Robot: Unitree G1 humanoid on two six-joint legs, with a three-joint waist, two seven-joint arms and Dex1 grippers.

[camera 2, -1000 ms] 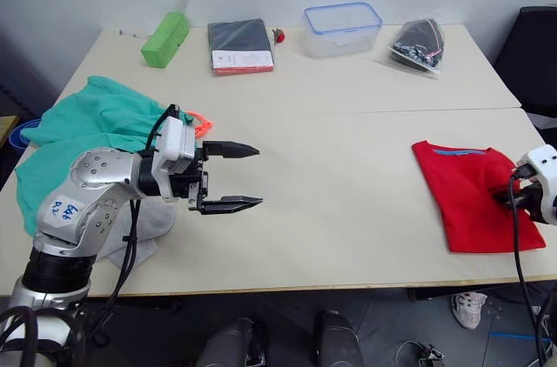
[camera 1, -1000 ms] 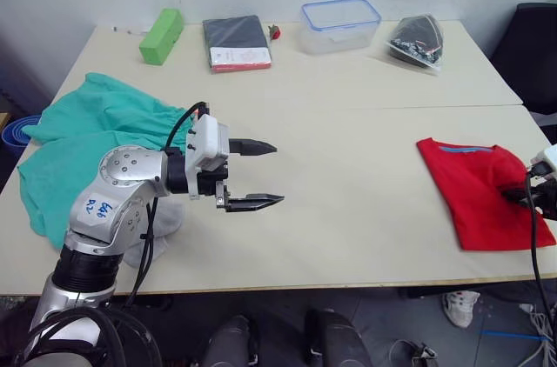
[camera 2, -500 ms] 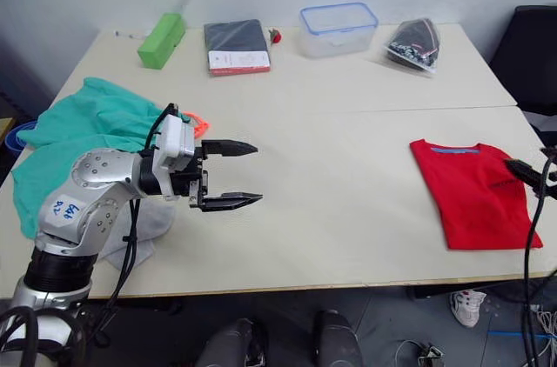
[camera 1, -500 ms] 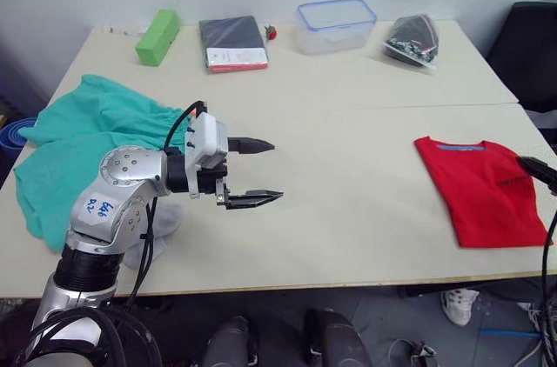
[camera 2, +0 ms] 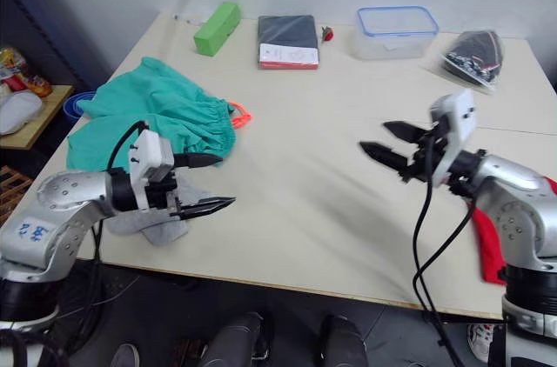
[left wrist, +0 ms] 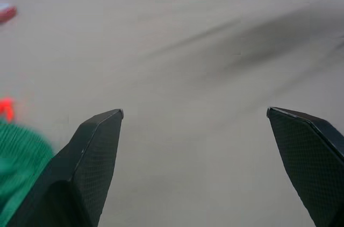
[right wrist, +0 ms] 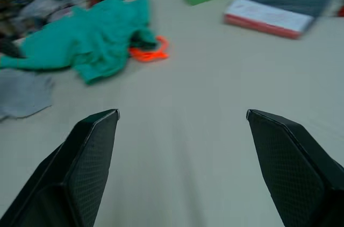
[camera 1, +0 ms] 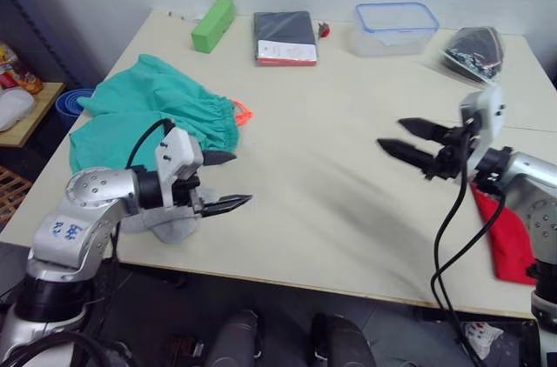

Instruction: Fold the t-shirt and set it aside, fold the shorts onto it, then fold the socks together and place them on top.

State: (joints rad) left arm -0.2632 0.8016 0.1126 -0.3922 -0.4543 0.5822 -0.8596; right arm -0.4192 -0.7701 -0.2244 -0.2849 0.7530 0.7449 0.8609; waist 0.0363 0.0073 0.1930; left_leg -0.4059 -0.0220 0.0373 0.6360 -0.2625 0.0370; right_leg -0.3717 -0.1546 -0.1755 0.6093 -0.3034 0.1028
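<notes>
1. Beige table carries all 3 task items: the t-shirt lies folded at the right edge, the shorts lie bunched at the left, and the socks sit under the left arm.
2. Left gripper and right gripper both hover spread and empty.
3. Risk: the crumpled shorts may snag by the orange drawstring when lifted.
4. Change: 1 s ago the right gripper rested on the t-shirt; it now points toward the shorts.

Silver arms, black cables, white wrist blocks, black-fingered end effectors.
</notes>
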